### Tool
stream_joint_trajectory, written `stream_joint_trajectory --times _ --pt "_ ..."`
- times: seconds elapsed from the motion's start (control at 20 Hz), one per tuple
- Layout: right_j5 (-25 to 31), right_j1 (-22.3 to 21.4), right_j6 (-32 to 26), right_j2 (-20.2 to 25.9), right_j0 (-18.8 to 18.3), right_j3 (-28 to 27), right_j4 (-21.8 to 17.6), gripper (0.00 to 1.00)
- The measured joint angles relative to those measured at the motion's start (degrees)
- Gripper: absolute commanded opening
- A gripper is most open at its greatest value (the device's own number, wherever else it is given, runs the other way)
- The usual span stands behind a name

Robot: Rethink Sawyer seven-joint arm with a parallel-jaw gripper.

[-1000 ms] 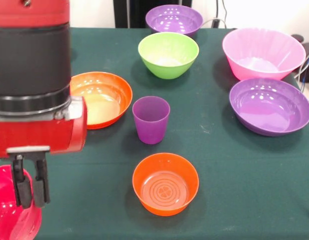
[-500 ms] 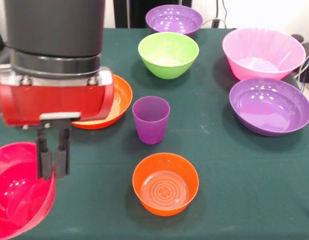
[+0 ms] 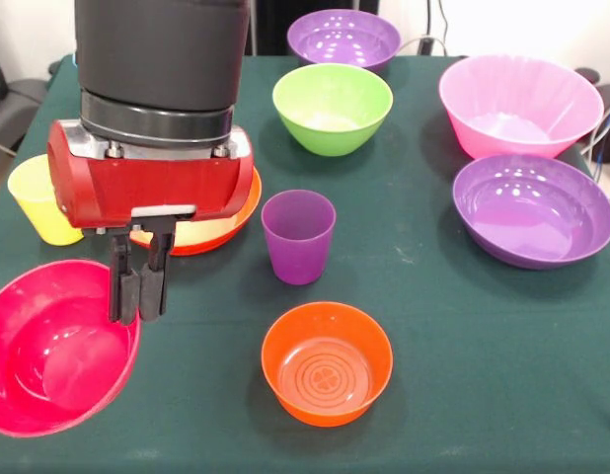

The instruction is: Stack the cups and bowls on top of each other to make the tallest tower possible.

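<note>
- I see the red bowl (image 3: 58, 346) at the surface's (image 3: 463, 395) near-left corner, tilted, its rim pinched in my narrow fingers (image 3: 137, 291).
- Small orange bowl (image 3: 327, 362) lies to their right, purple cup (image 3: 298, 235) behind it.

Nothing is stacked: a red bowl (image 3: 56, 346) tilts at the bench's near left corner, its rim pinched by the hand (image 3: 139, 293), with a yellow cup (image 3: 43, 199) upright by the left edge. Mid-bench stand a purple cup (image 3: 298, 235), a small orange bowl (image 3: 327, 362) and a wide orange bowl (image 3: 231, 202). A green bowl (image 3: 332, 108), two purple bowls (image 3: 343, 39) (image 3: 534, 209) and a pink bowl (image 3: 519, 104) sit upright toward the far and right edges.
</note>
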Motion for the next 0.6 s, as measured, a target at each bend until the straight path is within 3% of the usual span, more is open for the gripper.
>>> stream_joint_trajectory --times 0.6 --pt "-11.61 -0.73 0.37 -9.20 1.81 6.67 -0.17 0.00"
